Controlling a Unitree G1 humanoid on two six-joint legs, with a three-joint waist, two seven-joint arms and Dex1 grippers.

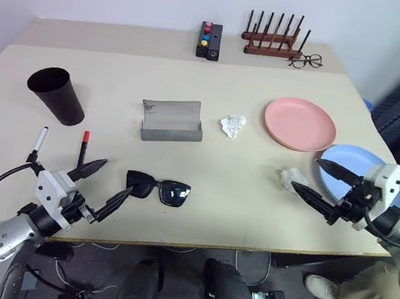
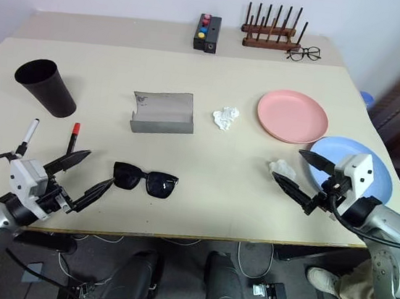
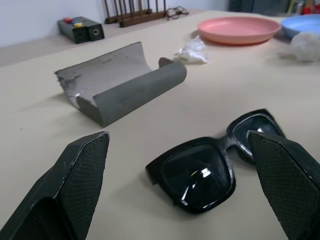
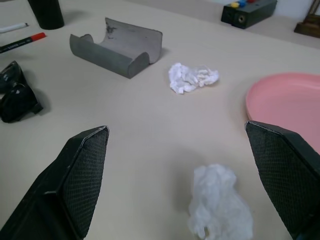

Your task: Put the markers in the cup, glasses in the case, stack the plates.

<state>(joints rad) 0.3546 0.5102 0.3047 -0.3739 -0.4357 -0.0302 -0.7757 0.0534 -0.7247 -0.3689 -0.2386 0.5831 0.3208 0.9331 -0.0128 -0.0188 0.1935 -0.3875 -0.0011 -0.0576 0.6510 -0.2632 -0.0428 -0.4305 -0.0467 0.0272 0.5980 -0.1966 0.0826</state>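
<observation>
No readable brand or label anywhere; faint print along the black-bodied, red-capped marker (image 1: 83, 148), too small to make out. Beside it, nearer the left edge, the white-bodied marker with black ends (image 1: 40, 140), both lying flat on the pale beige surface (image 1: 224, 189), apart from each other and in front of the tall tapered dark brown-black plastic cup (image 1: 57, 94). Cup upright, nothing visible inside it.

Grey felt-like rectangular case (image 1: 172, 120) lying open near the middle, lid tilted back, hollow empty. Black-framed sunglasses with dark lenses (image 1: 158, 187) on the surface in front of the case, outside it, lenses facing the near edge.

Salmon-pink round shallow plastic plate (image 1: 299, 124) and light-blue round shallow plastic plate (image 1: 353, 162) side by side at the right, unstacked, the blue one nearer the edge; both bare. Small crumpled white paper wad (image 1: 233, 125) between case and pink plate; a second crumpled white wad (image 1: 288, 178) just beside the blue plate.

Left gripper (image 1: 103, 186) with fingers spread wide, empty, pointed at the sunglasses, just short of the frame. Right gripper (image 1: 313, 179) fingers likewise spread wide, empty, over the blue plate's near rim, with the second wad between them.

Along the far edge: black box with coloured buttons (image 1: 210, 40), dark wooden peg rack (image 1: 274, 36), thin wire-rimmed clear eyeglasses (image 1: 306, 60).
</observation>
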